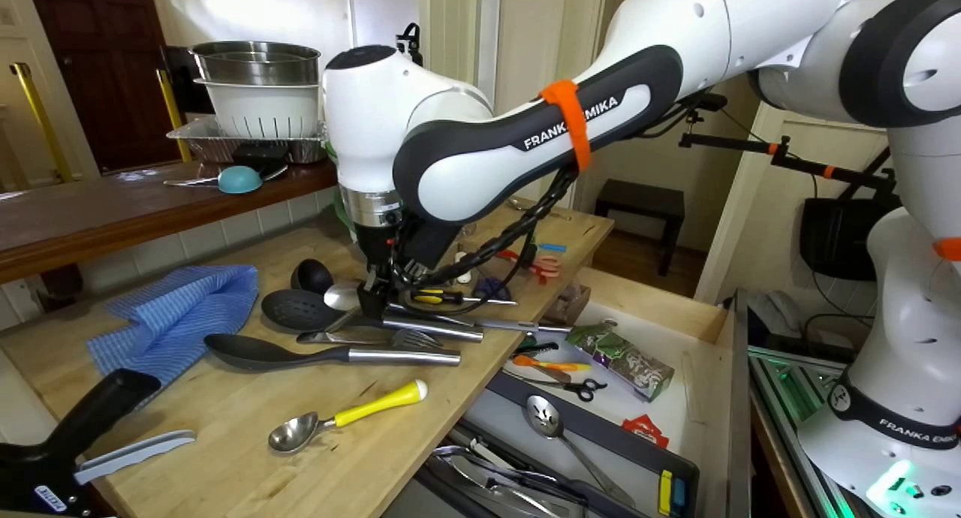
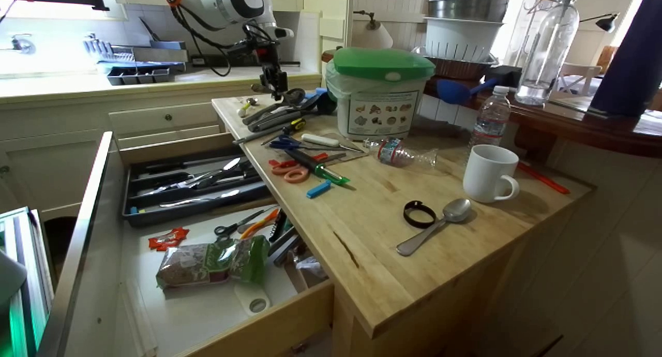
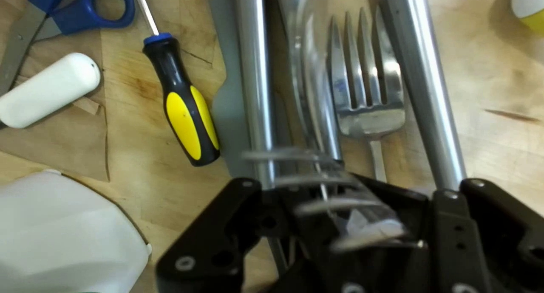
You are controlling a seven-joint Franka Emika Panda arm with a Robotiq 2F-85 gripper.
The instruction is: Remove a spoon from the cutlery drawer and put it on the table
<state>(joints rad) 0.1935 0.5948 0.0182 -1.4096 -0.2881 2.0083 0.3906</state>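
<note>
Drawer [image 2: 269, 321] stands open along the left of the table [image 2: 393, 284] in an exterior view. There a spoon [image 2: 432, 229] lies on the table's near right, just beside a band [image 2: 420, 225] and near a mug [image 2: 486, 173]; a bucket [image 2: 380, 106] stands farther off.

In an exterior view a slotted spoon [image 1: 570, 444] lies in the drawer's tray [image 1: 597, 429], with a bag [image 1: 623, 360] beyond it. The gripper [image 1: 373, 311] is low over the table, fingers down, among utensils [image 1: 296, 308]; a steel spoon [image 1: 341, 296] shows just to its left. A scoop [image 1: 368, 410] lies nearer on the table, a cloth [image 1: 180, 308] to the left.

In the wrist view a fork [image 3: 369, 121] lies between handles [image 3: 425, 85], with a screwdriver [image 3: 182, 119] to the left. A blurred pronged piece [image 3: 344, 204] crosses in front of the gripper; I cannot tell whether it is gripped, though the fingers are shut.
</note>
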